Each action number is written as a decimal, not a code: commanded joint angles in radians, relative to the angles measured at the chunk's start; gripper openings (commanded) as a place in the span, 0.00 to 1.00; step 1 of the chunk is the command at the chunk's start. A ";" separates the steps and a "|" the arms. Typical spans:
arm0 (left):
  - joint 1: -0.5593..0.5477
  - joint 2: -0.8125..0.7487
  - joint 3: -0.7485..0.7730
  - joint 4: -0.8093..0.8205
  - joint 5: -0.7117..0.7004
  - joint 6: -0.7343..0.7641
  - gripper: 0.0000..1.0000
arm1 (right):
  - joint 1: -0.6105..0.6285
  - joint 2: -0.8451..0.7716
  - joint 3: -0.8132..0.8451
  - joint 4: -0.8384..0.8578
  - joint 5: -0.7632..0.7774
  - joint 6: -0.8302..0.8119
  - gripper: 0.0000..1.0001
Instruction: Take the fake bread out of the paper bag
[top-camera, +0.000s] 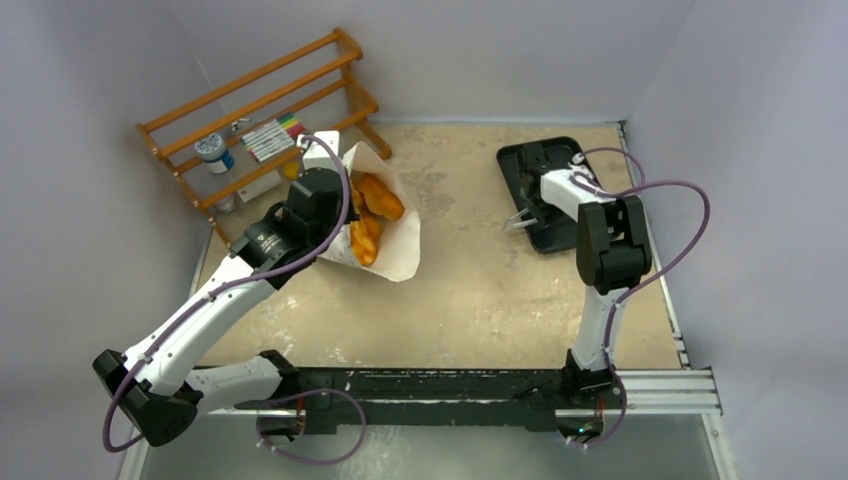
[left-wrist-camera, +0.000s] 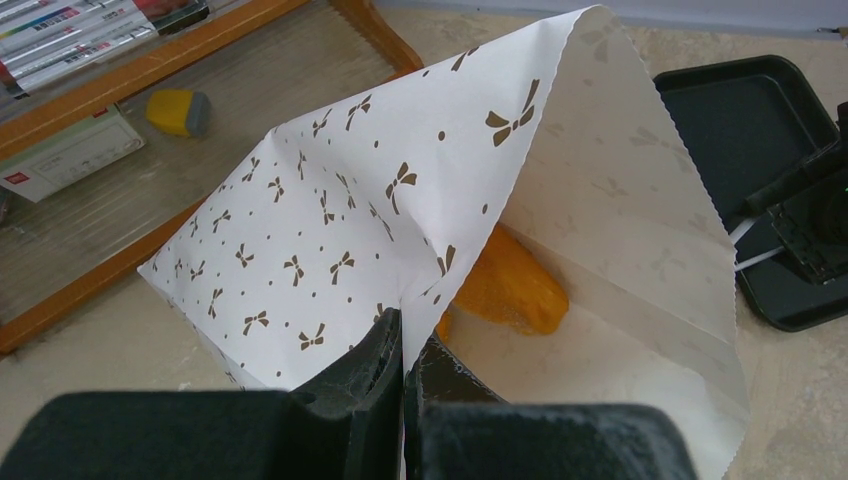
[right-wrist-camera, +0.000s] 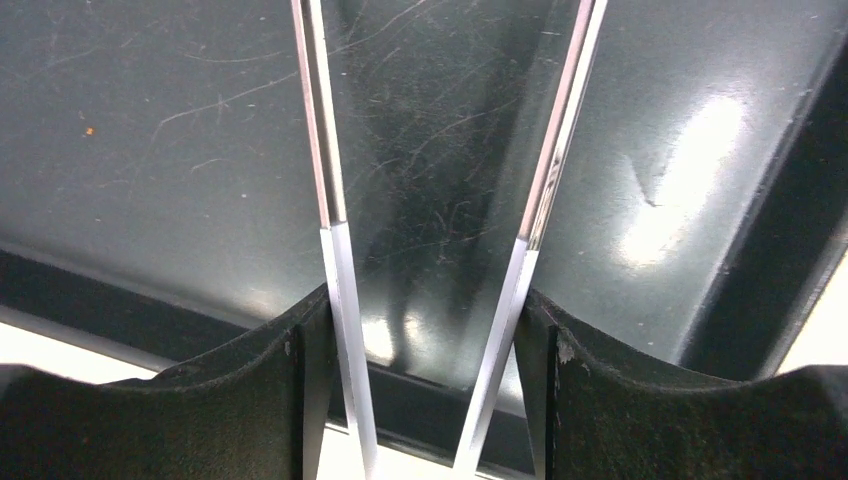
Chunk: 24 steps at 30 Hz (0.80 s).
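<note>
The fingers (left-wrist-camera: 368, 372) of the left gripper (left-wrist-camera: 403, 338) are pressed together on the near rim of the paper bag (left-wrist-camera: 330, 230), pinching a fold of the off-white paper with its small dark printed marks. The bag stands at the far left of the table (top-camera: 480, 290), just beside the wooden rack (top-camera: 260, 110), with its mouth held wide so that the pale inside shows. The fake bread (left-wrist-camera: 510, 290), golden-orange, lies inside the bag, down near its bottom; from the top view several pieces show in the open mouth. On the rack lie a set of coloured markers (top-camera: 268, 138), a small blue-and-white container (top-camera: 212, 150) and a yellow object (left-wrist-camera: 178, 110). The right gripper (right-wrist-camera: 437, 150) hangs over the black tray (top-camera: 525, 165) at the far right of the table, well apart from the bag. Its black fingers hold a pair of thin pale tongs, whose arms stand apart with nothing between them, only the scratched, glossy floor of the tray showing through the gap. Whether their tips touch the tray cannot be told.
</note>
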<state>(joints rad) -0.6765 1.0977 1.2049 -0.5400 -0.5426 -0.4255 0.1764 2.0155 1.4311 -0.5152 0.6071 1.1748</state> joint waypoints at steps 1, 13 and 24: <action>0.000 -0.001 0.051 0.049 0.006 0.014 0.00 | 0.027 -0.073 -0.050 -0.009 0.106 -0.057 0.58; 0.000 -0.009 0.011 0.043 0.022 0.019 0.00 | 0.210 -0.193 -0.040 -0.061 0.264 -0.120 0.57; -0.021 -0.039 -0.072 0.049 0.059 -0.010 0.00 | 0.339 -0.384 -0.159 -0.082 0.293 -0.117 0.54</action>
<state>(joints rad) -0.6823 1.0840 1.1576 -0.5323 -0.4950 -0.4267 0.4763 1.6978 1.2907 -0.5697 0.8230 1.0584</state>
